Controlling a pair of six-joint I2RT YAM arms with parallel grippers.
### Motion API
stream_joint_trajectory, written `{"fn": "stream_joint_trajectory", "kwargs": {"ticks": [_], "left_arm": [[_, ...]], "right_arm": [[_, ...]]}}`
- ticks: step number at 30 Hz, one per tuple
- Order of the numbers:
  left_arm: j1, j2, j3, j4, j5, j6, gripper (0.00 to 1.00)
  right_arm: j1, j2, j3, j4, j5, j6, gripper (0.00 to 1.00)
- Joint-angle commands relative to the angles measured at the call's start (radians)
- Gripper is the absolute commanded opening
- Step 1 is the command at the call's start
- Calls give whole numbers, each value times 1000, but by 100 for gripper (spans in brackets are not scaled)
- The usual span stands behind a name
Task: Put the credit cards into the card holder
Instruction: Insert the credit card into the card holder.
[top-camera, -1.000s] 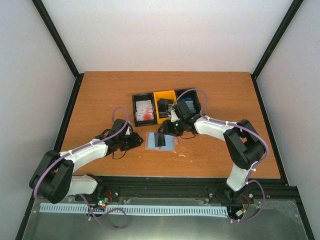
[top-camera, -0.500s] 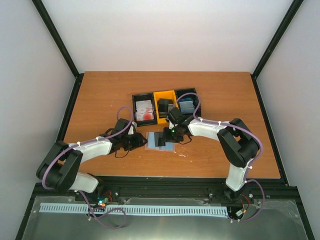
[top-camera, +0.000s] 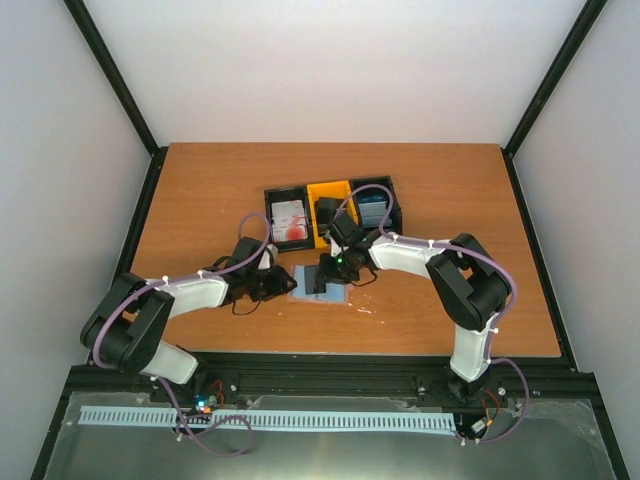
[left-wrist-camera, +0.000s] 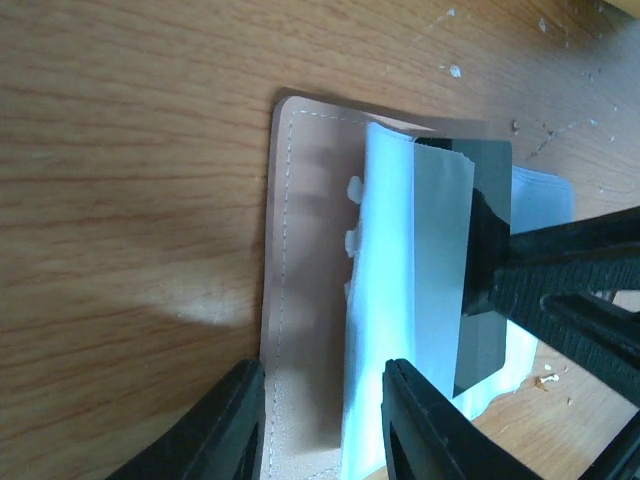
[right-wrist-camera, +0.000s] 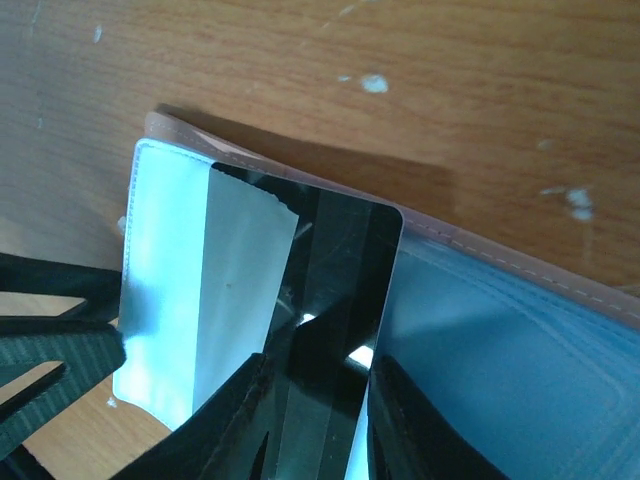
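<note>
One glossy dark card, apparently plain

- Brown wood-grain tabletop, scuffed with pale flecks.
- Plain white walls at 9, 12 and 3 o'clock.
- Black metal posts slant at 10 and 2 o'clock.

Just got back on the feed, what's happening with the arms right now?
The right gripper is partly open over a dark card, which looks partly slid under the translucent sleeve of the card holder lying flat on the table. The left gripper, jaws apart, sits at the holder's edge, apparently steadying it. More cards wait in the three-bin tray behind.
</note>
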Motion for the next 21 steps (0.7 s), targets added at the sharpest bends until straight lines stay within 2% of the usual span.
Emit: {"fn": "stream_joint_trajectory", "kwargs": {"ticks": [1, 4, 9, 15, 21], "left_arm": [[-10, 18, 41, 35, 25, 24, 34], [-10, 23, 44, 37, 29, 27, 32], [-10, 15, 40, 34, 22, 28, 31], [-10, 11, 31, 40, 28, 28, 29], [-10, 3, 24, 64, 54, 32, 28]], "right_arm": [[31, 21, 0, 7, -54, -8, 26], [37, 20, -4, 18, -71, -18, 26], [39, -18, 3, -15, -10, -39, 26], [39, -15, -10, 68, -136, -24, 28], [39, 48, 4, 81, -172, -2, 32]]}}
